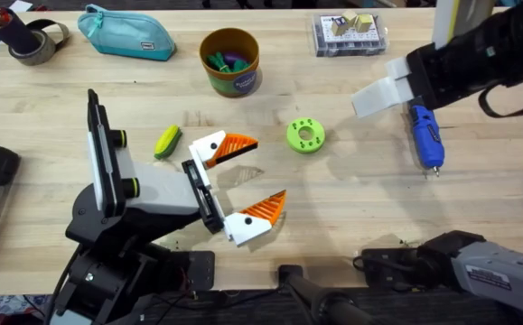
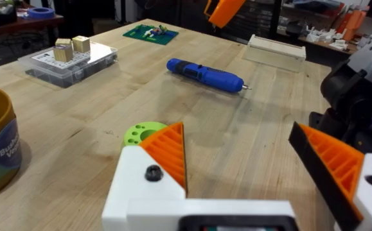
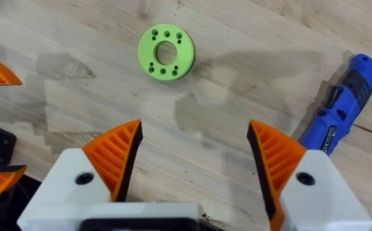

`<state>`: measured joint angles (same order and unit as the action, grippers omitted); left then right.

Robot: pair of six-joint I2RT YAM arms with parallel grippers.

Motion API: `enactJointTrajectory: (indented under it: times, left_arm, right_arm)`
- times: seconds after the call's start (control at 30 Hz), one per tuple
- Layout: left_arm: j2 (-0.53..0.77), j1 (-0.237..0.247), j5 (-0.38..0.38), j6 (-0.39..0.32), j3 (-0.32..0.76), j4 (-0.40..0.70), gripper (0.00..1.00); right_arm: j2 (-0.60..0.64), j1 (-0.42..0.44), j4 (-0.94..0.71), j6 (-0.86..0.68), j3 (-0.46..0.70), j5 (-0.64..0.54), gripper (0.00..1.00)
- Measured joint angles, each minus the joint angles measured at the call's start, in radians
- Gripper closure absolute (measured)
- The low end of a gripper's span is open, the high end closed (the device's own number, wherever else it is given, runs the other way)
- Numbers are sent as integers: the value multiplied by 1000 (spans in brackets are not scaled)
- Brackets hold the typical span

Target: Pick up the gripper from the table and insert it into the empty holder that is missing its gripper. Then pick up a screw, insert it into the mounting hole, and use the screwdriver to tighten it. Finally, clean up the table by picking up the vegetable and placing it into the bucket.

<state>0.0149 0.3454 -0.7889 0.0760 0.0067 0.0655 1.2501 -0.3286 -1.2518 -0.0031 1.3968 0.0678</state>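
Hovering well above the pale, grained wooden desk [image 1: 351,208], the left gripper [image 1: 246,178] had its white fingers spread wide, the orange ribbed wedge pads [image 2: 168,153] holding nothing. Just behind it lay the corn [image 1: 167,141], a small yellow oval with green husk sides, flat on the wood and close to one finger but not touching it. Off the fingertips sat the lime-green disc [image 1: 305,135], round, with a centre bore and a ring of small holes.

Up at the far right, the right gripper [image 3: 194,157] hung above the desk, fingers likewise apart and empty; between its ribbed pads [image 3: 115,154] there was bare wood. The screwdriver [image 1: 424,135], a slim blue pen shape with a short metal tip, lay on the desk just beside and under that arm, tip toward the near edge. From the left wrist it showed as a smooth blue barrel lying on its side.

The bucket [image 1: 229,61], a round orange-brown tub with a purple-and-green label, stood upright toward the far side, colourful bits inside. A teal zip pouch [image 1: 126,33] lay left of it, a clear plastic parts box [image 1: 350,34] to its right, well apart.
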Motion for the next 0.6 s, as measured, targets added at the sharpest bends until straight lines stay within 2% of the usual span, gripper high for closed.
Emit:
enactJointTrajectory:
  times: [0.13, 0.4, 0.6]
  left_arm:
    - [0, 0, 0, 1, 0, 0, 12]
    - [0, 0, 0, 1, 0, 0, 12]
    - [0, 0, 0, 1, 0, 0, 12]
  right_arm:
    - [2, 0, -4, -15, 0, 14, 12]
    - [2, -21, -35, -245, 0, 267, 11]
    - [2, -24, -34, -308, 0, 333, 11]
